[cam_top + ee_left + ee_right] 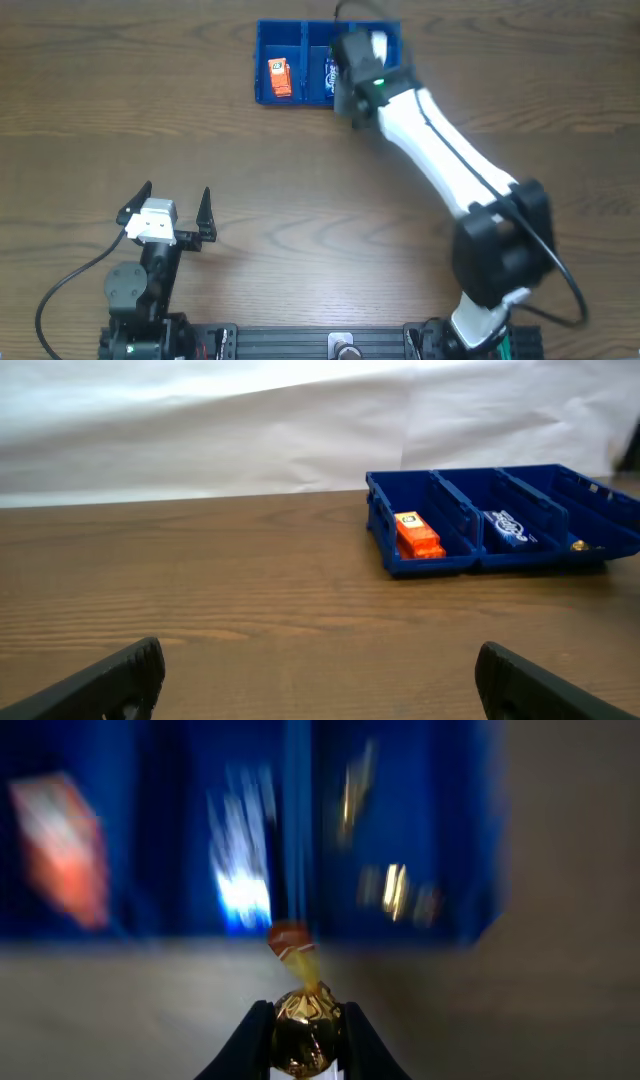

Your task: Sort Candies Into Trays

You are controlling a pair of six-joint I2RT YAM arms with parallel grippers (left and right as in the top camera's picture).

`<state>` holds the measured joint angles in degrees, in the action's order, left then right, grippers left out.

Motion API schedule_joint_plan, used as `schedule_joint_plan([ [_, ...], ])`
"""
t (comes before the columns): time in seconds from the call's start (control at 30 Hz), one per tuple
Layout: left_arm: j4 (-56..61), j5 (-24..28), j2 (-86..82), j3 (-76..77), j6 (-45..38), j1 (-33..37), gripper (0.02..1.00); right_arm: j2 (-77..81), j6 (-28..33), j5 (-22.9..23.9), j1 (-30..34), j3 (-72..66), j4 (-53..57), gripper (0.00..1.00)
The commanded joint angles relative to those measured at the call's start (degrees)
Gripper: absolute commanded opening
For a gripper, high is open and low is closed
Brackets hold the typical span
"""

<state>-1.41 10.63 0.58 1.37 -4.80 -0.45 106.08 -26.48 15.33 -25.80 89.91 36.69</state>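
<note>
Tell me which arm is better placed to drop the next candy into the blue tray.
Right. The right gripper holds a gold candy between its fingers, right at the blue tray. The left gripper is open and empty, far back from the tray, near its own base.

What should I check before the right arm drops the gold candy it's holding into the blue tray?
1. Grip: right jaws shut on the gold foil-wrapped round candy. Ok.
2. Blue plastic three-compartment tray sits flat on the wooden table. Ok.
3. Matching section: a small gold piece lies in one end section; the orange rectangular candy and blue wrapped candy fill the others. Ok.
4. Held candy directly over the gold section: cannot tell.
5. Left jaws open, well away from the tray. Ok.
</note>
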Motion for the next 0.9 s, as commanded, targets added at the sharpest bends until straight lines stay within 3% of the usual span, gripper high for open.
schedule_joint_plan([
  [0.03,-1.90,1.22,-0.33,-1.09,-0.79,-0.11,0.998,-0.20,8.83,5.88,3.96,1.70,-9.07,0.038],
  [0.5,-1.90,1.22,-0.33,-1.09,-0.79,-0.11,0.998,9.05,8.98,6.51,5.79,1.66,-16.26,0.051],
  [0.53,-1.90,1.22,-0.33,-1.09,-0.79,-0.11,0.998,9.05,8.98,6.49,5.79,1.66,-16.26,0.095],
  [0.6,-1.90,1.22,-0.33,-1.09,-0.79,-0.11,0.998,9.05,8.98,6.49,5.79,1.66,-16.26,0.316],
  [0.7,-1.90,1.22,-0.33,-1.09,-0.79,-0.11,0.998,9.05,8.98,6.49,5.79,1.66,-16.26,0.722],
  [0.8,-1.90,1.22,-0.33,-1.09,-0.79,-0.11,0.998,9.05,9.01,6.49,5.62,1.66,-16.52,0.882],
  [0.9,-1.90,1.22,-0.33,-1.09,-0.79,-0.11,0.998,8.87,9.01,6.51,5.62,1.68,-16.65,0.967],
])
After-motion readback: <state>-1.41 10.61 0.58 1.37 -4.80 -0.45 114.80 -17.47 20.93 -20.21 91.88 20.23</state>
